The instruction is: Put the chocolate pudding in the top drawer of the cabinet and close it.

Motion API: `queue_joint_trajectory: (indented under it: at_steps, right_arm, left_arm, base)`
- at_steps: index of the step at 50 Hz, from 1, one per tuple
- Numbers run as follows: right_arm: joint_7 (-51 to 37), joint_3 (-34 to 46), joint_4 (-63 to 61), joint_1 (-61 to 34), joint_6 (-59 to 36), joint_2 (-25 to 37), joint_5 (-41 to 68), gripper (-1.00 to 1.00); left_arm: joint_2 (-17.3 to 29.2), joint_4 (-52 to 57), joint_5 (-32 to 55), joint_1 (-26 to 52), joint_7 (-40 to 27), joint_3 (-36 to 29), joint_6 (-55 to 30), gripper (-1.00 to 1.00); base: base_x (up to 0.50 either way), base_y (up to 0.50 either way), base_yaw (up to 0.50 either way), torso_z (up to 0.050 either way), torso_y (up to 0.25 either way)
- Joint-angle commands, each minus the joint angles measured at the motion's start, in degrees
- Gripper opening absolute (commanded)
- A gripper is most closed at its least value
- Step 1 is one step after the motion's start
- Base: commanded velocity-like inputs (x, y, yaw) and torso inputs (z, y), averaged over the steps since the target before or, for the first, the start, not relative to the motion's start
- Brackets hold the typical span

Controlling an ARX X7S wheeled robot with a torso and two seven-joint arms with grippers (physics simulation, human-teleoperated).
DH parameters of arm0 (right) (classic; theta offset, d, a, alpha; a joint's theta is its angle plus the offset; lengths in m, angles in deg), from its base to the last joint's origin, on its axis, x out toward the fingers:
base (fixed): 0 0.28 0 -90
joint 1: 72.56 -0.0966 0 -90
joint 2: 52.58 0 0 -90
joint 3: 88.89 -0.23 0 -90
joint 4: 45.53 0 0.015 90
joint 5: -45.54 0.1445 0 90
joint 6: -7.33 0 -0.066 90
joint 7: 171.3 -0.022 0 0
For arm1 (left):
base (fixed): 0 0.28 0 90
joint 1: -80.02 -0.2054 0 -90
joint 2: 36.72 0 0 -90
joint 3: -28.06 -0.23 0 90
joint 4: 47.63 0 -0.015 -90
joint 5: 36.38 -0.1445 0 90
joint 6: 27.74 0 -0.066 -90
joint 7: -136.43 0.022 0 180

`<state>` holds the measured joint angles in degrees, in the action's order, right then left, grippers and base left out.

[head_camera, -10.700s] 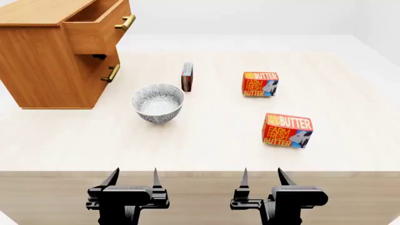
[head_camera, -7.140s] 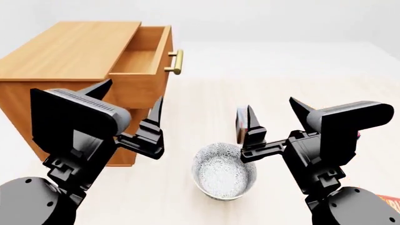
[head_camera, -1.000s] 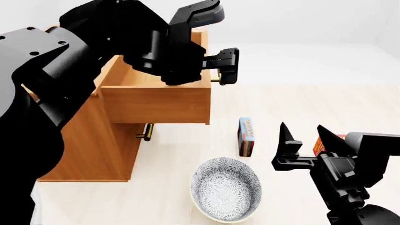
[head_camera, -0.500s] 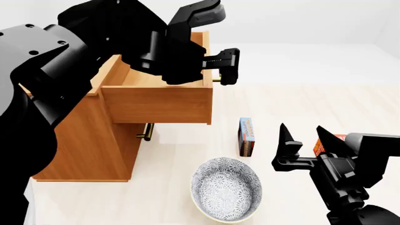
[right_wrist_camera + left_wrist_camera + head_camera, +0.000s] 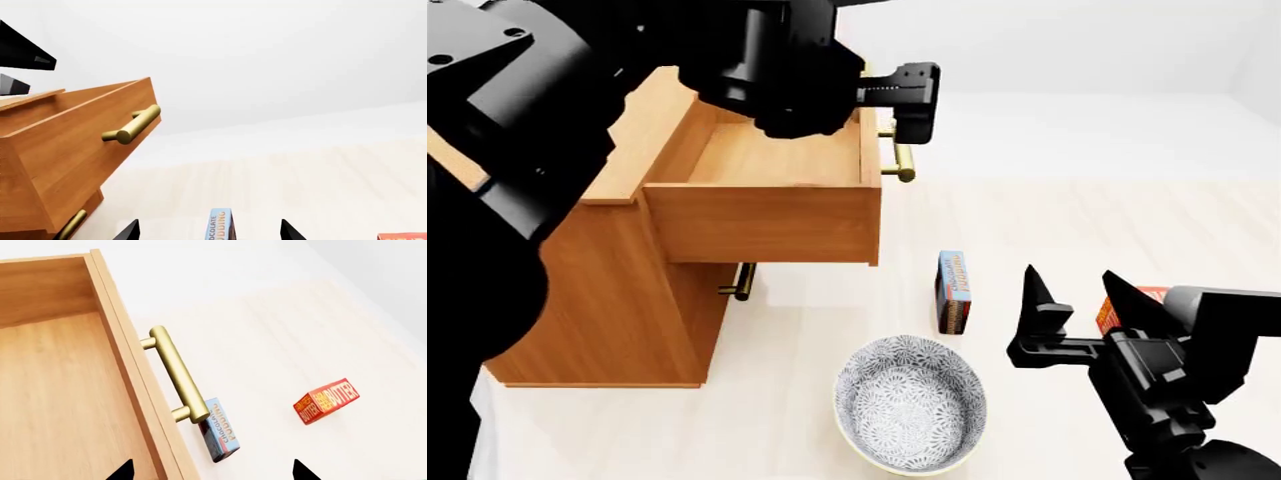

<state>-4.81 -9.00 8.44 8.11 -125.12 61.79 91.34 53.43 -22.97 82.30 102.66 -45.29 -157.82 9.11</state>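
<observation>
Pale wood surface (image 5: pixel 1121 230) carries the cabinet (image 5: pixel 601 300), top drawer (image 5: pixel 767 215) pulled open. Chocolate pudding (image 5: pixel 953 291) stands on edge beside a patterned bowl (image 5: pixel 910 403). Left hand (image 5: pixel 894 95) hangs spread and empty above the drawer handle; right hand (image 5: pixel 1081 300) is spread, empty, near the pudding.

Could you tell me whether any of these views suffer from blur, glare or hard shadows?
Head view: sharp, evenly lit, only a faint shadow under the top drawer. Left wrist view: crisp, soft highlight on the brass handle. Right wrist view: sharp, the pale background washed out.

A patterned bowl (image 5: pixel 910 403) is sitting on the pale surface (image 5: pixel 1094 230), with a butter box (image 5: pixel 325 401) lying well apart.
</observation>
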Motion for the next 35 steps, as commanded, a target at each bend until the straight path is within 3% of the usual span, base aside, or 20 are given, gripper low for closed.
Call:
queue_joint_trajectory:
  at_steps: [1,6,11,14,26,35]
  right_arm:
    - [-0.51,0.15,-0.61,-0.13,-0.26,0.16,0.51,1.00]
    - [-1.17,1.50,-0.52,-1.38,-0.63,-0.21,-0.03,1.00]
    - [-1.23,2.35,-0.14,-2.20,-0.50,-0.64,-0.21,1.00]
    - [-1.18,2.96,0.25,-2.44,-0.32,-0.87,-0.57,1.00]
    - [-2.26,3.42,0.33,-2.75,-0.57,-1.08,-0.75,1.00]
    - [-4.15,4.22,0.40,-4.25,-2.55,-1.23,-0.09,1.00]
  left_arm:
    - [-0.15,0.00,-6.26,2.46,1.57,0.96,0.79,1.00]
    - [0.25,-0.02,-9.29,3.16,3.45,1.48,4.88,1.00]
    - [15.67,28.51,-7.22,0.87,-12.02,7.38,15.08,1.00]
    - [21.95,39.59,-7.35,-0.44,-17.52,9.55,19.39,1.00]
    - [38.26,66.02,-14.83,-5.10,-27.85,14.30,32.57,1.00]
    - [49.52,85.40,-23.79,-7.21,-34.31,15.07,37.32,1.00]
  base:
    - [0.00,0.00,0.00,0.000,0.000]
    - [0.00,0.00,0.00,0.000,0.000]
    - [0.00,0.00,0.00,0.000,0.000]
    - [0.00,0.00,0.00,0.000,0.000]
    - [0.00,0.00,0.00,0.000,0.000]
    - [0.00,0.00,0.00,0.000,0.000]
